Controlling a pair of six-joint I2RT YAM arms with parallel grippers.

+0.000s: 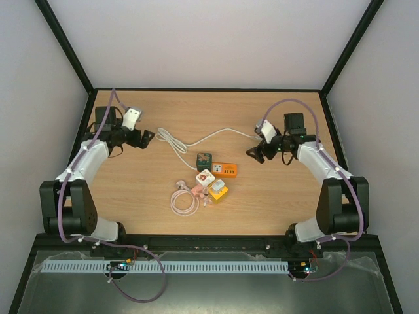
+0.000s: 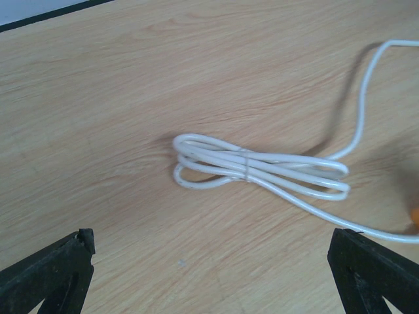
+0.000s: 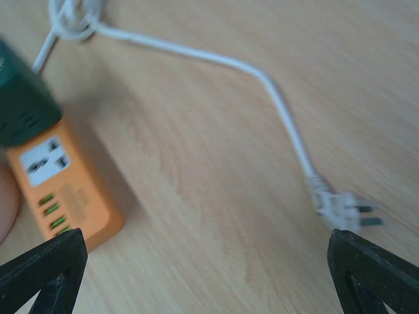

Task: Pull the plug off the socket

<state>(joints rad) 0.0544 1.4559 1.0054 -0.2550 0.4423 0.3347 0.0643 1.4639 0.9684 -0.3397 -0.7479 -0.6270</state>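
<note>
Shows the left claw released and spread wide, grasping nothing, hanging above the coiled white cord without touching it. Finds the right claw likewise released, jaws wide and empty, poised over the bare wooden surface just to the right of the orange socket strip.

Places the task's thing, a green plug block, at the left end of that strip. Appears to sit pushed into a socket there, not yet pulled. Leaves the cord's own pronged plug lying free, well to the right of the strip. Sets other small coloured blocks and a pink cable on the near side of the strip.

Reads the green block as light, rigid plastic, smooth-sided and probably a little slippery, gripped only by its pins. Suggests taking hold across two opposite flat sides, close to the strip, and drawing straight out along the pins. Warns of a light strip too, likely to lift or slide with the block unless pinned by the other claw.
</note>
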